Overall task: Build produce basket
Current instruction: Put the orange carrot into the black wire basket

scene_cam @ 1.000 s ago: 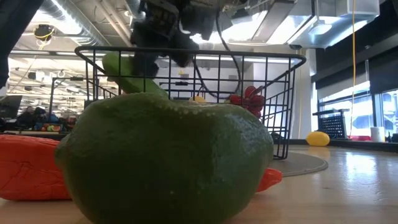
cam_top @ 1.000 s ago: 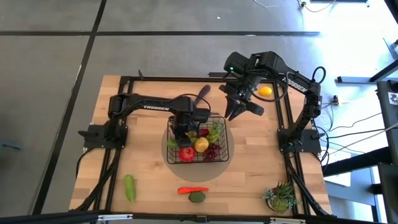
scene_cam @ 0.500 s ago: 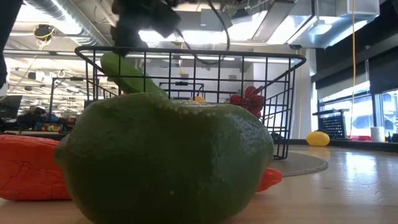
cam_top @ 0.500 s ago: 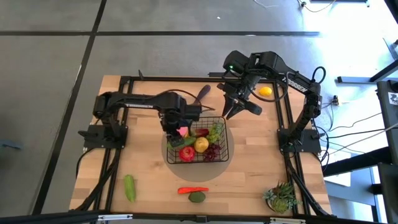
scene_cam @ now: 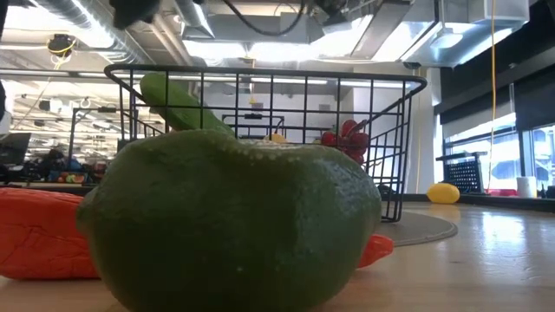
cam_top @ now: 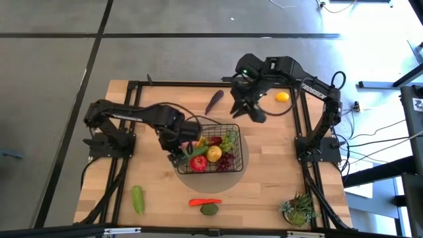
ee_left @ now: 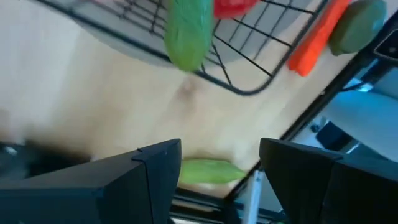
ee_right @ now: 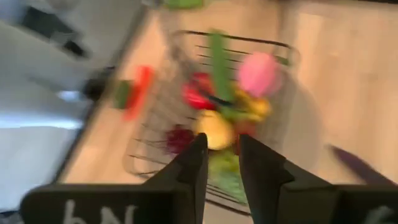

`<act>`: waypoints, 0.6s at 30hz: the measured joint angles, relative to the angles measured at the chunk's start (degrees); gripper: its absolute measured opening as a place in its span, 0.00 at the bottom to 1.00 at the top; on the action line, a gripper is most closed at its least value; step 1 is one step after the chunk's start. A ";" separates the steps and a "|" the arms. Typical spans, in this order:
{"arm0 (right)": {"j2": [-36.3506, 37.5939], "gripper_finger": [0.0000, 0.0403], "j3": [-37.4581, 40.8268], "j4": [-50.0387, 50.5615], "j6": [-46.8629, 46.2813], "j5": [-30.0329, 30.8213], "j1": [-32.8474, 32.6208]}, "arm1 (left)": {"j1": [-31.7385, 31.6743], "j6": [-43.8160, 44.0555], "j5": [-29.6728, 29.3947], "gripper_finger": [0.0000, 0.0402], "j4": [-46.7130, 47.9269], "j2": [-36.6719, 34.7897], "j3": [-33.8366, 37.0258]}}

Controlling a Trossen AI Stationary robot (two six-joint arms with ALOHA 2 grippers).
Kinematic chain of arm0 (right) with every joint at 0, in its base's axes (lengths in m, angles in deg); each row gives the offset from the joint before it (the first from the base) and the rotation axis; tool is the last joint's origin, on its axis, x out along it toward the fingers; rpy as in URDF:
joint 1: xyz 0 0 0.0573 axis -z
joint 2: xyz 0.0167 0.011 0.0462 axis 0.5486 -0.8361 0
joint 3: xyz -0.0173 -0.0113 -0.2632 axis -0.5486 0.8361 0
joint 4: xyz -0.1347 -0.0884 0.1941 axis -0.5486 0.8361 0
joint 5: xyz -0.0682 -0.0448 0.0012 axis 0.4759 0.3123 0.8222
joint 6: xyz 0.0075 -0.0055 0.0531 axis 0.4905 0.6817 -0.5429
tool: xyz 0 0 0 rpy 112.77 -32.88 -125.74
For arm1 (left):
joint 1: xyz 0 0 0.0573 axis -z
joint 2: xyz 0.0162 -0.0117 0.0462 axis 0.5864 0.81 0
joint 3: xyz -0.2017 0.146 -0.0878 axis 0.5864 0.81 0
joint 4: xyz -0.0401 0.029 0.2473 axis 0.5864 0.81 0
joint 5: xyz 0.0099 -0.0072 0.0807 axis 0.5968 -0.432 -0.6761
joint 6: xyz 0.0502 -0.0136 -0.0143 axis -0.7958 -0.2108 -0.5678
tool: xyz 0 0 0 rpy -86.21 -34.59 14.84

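The black wire basket (cam_top: 232,160) stands mid-table on a grey round mat. It holds a red tomato (cam_top: 197,162), a lemon (cam_top: 214,154), dark red grapes (cam_top: 227,160), green grapes (cam_top: 229,141), a pink peach (ee_right: 257,73) and a cucumber (scene_cam: 180,104) that leans with its upper end at the rim. My left gripper (cam_top: 176,156) hangs open above the basket's left edge, with nothing between its fingers (ee_left: 221,168). My right gripper (cam_top: 255,114) hovers high beyond the basket's far right corner, open by a narrow gap (ee_right: 219,155) and holding nothing.
A purple eggplant (cam_top: 215,100) and a lemon (cam_top: 282,97) lie near the far edge. A second cucumber (cam_top: 137,199), a red chilli (cam_top: 205,201) and a round green fruit (cam_top: 209,209) lie along the near edge. A spiky potted plant (cam_top: 299,210) stands at the near right corner.
My left gripper has risen out of the basket and gone toward the table's left edge, rolling about its wrist and staying open. The cucumber stays leaning in the basket. My right gripper has turned at the wrist without shifting much.
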 joint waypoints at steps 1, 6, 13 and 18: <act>0.00 0.21 0.00 -0.93 -1.13 3.44 -0.40 | 0.84 2.19 -0.04 0.51 0.05 -0.18 0.00; 0.00 0.21 0.00 -3.89 -4.76 15.23 -2.43 | 5.34 11.67 0.09 0.51 0.54 -0.33 0.00; 0.07 0.21 0.00 -4.30 -5.77 22.54 -3.55 | 12.24 27.49 3.02 0.51 1.36 -0.38 0.00; 0.17 0.21 0.00 -4.19 -5.73 22.56 -3.53 | 18.45 43.31 1.35 0.51 1.40 -0.38 0.00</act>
